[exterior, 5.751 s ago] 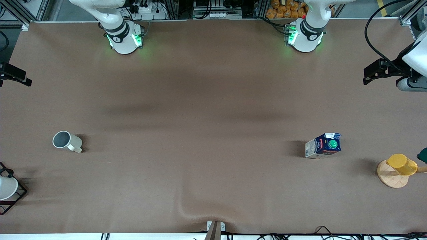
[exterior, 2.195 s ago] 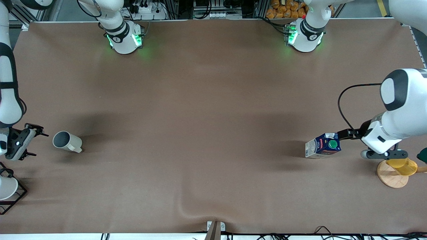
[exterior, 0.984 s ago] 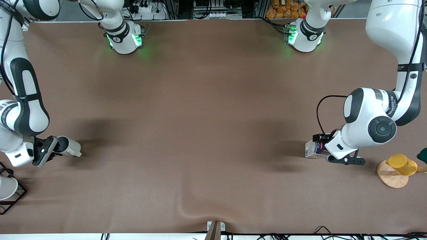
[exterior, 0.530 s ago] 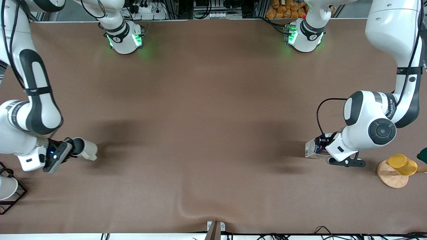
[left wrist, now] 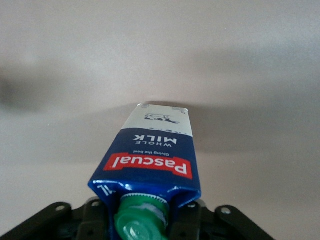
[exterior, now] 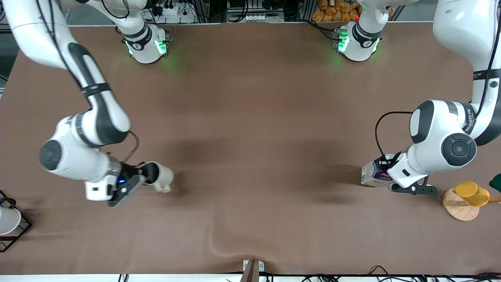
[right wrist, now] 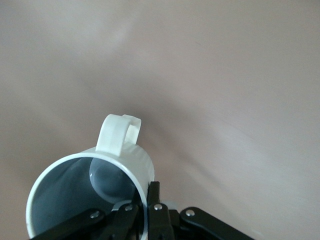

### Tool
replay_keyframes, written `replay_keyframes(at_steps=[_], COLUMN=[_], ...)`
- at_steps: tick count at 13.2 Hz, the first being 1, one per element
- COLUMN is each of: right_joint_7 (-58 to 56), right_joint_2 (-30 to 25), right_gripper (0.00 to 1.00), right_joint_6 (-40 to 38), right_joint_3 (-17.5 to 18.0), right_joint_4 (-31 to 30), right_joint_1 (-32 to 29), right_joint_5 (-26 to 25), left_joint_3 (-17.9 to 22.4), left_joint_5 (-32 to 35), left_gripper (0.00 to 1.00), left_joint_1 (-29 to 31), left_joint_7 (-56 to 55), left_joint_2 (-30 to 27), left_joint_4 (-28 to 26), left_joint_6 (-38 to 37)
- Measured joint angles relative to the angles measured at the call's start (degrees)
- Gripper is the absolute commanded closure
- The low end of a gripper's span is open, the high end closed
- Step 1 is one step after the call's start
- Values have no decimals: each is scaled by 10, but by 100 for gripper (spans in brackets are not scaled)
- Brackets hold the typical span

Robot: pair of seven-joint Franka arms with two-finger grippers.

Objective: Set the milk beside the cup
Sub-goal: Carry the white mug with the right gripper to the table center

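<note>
The milk (exterior: 371,172), a dark-blue carton with a red label band and a green cap, stands upright at the left arm's end of the table. My left gripper (exterior: 386,173) is closing on its gable top. In the left wrist view the carton (left wrist: 150,152) reaches out from between the fingers, cap (left wrist: 141,223) nearest the camera. My right gripper (exterior: 145,176) is shut on the rim of the cream-white cup (exterior: 163,178) and holds it upright well above the table. The right wrist view shows the cup's grey inside (right wrist: 75,190) and its handle (right wrist: 118,131).
A yellow cup on a wooden disc stand (exterior: 466,196) stands close to the left arm's wrist, at that end of the table. A white cup in a black wire rack (exterior: 8,222) sits at the right arm's end. The brown table cover has a wrinkle (exterior: 219,244) near the front edge.
My right gripper closed on the cup and has carried it from the right arm's end toward the table's middle. My left gripper came down onto the milk, which has shifted slightly.
</note>
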Motion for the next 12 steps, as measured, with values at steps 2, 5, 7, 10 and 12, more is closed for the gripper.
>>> replay_keyframes(at_steps=[2, 5, 7, 10, 12], right_joint_7=[155, 369, 479, 682, 831], right_joint_2=[0, 3, 14, 33, 49], right_gripper=[100, 100, 100, 100, 100], right_joint_6=[7, 9, 9, 12, 44], right_joint_3=[0, 0, 0, -1, -1], right_joint_4=[3, 10, 24, 41, 44], right_joint_1=[59, 115, 147, 198, 239], right_joint_5=[-34, -77, -80, -109, -143], left_joint_3=[-1, -2, -2, -3, -4], left_joint_5=[0, 0, 0, 0, 0], left_gripper=[65, 65, 65, 65, 65], left_joint_1=[0, 0, 0, 0, 0], left_joint_7=[-1, -3, -3, -3, -7], left_joint_2=[-10, -34, -48, -63, -67], left_joint_4=[0, 2, 2, 2, 2], left_joint_6=[-12, -43, -59, -85, -89])
